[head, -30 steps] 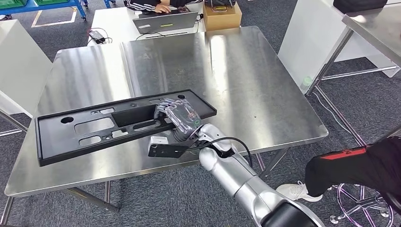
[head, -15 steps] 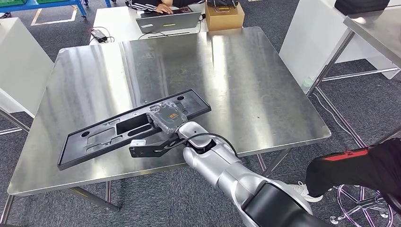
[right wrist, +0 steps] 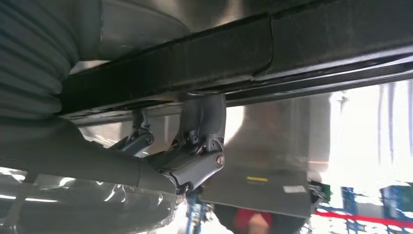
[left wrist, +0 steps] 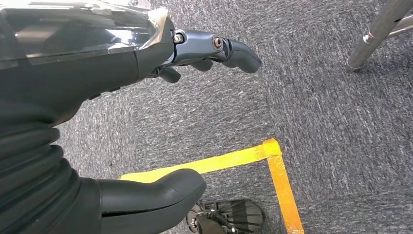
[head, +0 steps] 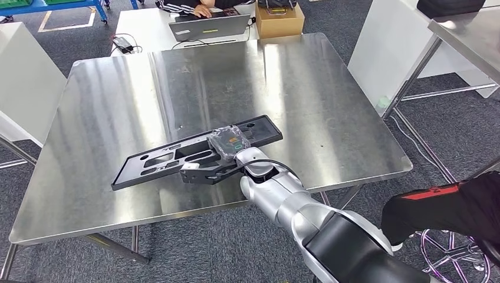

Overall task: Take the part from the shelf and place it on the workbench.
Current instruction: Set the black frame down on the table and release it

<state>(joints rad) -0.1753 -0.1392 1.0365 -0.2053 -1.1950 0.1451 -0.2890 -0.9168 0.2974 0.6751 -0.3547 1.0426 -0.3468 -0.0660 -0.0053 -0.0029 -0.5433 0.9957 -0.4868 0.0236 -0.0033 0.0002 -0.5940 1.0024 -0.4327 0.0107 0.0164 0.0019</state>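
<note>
The right hand (head: 229, 143) grips the long black part (head: 194, 154) near the middle of its length, fingers (right wrist: 202, 124) hooked over the edge. The part hangs low over the workbench (head: 106, 106), toward its near edge, its long axis slanting from the near left up to the far right. Setting it flat looks like the next job. The left hand (left wrist: 146, 63) hangs by the floor, fingers loosely apart, holding nothing.

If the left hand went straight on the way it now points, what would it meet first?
Probably the carpet. In the left wrist view the left hand hangs over grey floor, holding nothing, fingers towards bare carpet short of a metal leg. Depth is unclear, so this is a guess.
</note>
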